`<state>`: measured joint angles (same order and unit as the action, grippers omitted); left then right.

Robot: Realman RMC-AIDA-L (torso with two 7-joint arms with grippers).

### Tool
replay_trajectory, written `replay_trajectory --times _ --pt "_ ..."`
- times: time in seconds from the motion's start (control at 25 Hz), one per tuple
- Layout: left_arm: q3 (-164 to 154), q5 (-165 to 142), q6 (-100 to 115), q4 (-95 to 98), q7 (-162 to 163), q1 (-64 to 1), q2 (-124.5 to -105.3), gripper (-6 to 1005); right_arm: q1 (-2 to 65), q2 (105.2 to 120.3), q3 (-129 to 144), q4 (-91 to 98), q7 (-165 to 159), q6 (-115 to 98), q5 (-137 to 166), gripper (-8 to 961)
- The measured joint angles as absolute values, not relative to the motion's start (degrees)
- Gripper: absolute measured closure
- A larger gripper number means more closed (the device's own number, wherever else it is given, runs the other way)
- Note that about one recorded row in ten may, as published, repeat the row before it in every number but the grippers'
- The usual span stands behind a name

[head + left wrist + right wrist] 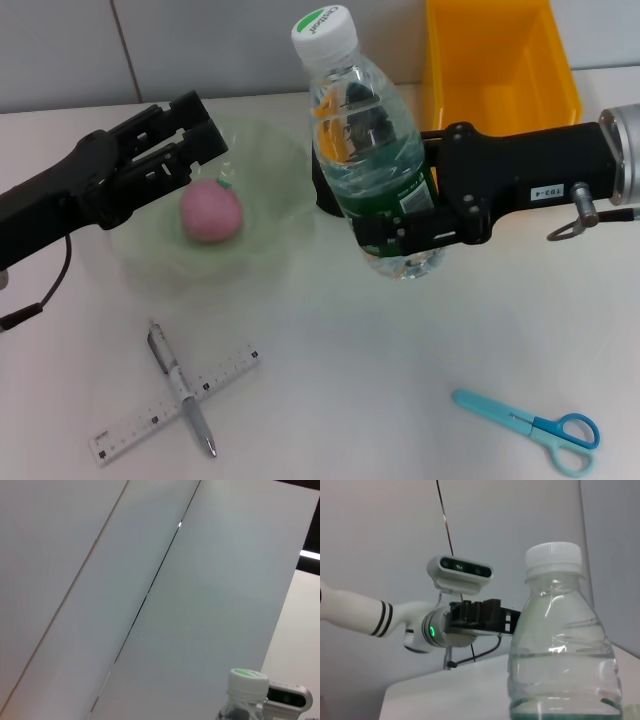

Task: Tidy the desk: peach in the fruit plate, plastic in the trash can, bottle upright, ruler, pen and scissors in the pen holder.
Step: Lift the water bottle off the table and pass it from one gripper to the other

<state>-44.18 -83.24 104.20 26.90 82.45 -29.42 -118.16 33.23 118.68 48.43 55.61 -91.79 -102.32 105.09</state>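
Note:
My right gripper [398, 228] is shut on the bottle [372, 150], gripping its green label and holding it upright over the middle of the desk [350, 350]. Its base is clear of the desk. The bottle also shows in the right wrist view [560, 645], and its cap in the left wrist view [247, 679]. The peach [210, 212] lies in the fruit plate [275, 150]. My left gripper [198, 125] is open and empty high above the plate. The pen [182, 388] lies across the ruler [175, 403] at the front left. The scissors [530, 428] lie at the front right. The pen holder is partly hidden behind the bottle.
The trash can [500, 60] stands at the back right, behind my right arm. A grey wall runs along the desk's back edge. My left arm's gripper shows in the right wrist view [480, 617], past the bottle.

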Motion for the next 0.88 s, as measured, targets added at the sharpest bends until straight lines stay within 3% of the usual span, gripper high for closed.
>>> replay_trajectory --times 0.88 --pt "-45.3 -81.4 106.4 21.7 76.0 -32.8 -118.74 262 35.7 118.78 50.6 49.0 -89.2 -101.7 105.2 179"
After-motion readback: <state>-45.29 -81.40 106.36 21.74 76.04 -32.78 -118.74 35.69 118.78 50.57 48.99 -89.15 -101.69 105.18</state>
